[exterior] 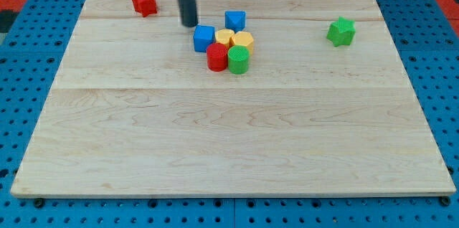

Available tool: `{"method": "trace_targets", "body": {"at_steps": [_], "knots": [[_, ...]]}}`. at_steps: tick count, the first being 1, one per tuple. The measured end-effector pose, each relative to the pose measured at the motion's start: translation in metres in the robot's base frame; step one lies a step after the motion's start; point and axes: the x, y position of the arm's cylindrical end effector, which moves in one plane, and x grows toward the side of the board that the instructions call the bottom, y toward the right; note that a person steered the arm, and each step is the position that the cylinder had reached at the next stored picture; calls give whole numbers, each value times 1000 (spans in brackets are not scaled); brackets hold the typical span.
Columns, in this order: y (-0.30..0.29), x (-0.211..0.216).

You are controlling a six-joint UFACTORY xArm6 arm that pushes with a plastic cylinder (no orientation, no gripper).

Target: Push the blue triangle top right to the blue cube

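Pale wood board lies on a blue mat full of holes. My tip is a plain dark rod with nothing to open or close. It stands just left of and above one blue block. Another blue block sits up and right of it. I cannot tell which is the triangle. Two yellow blocks, a red cylinder and a green cylinder crowd close. A red star and a green star sit far apart.

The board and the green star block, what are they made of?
The board looks like pale wood with a smooth, matte finish: faint grain lines and plank seams show. The green star block looks like solid coloured plastic or painted wood; its even, bright colour leaves that open.
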Motion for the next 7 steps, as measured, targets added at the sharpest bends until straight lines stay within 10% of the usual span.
{"method": "trace_targets", "body": {"at_steps": [2, 5, 7], "knots": [[126, -21], [26, -2], [82, -29]]}}
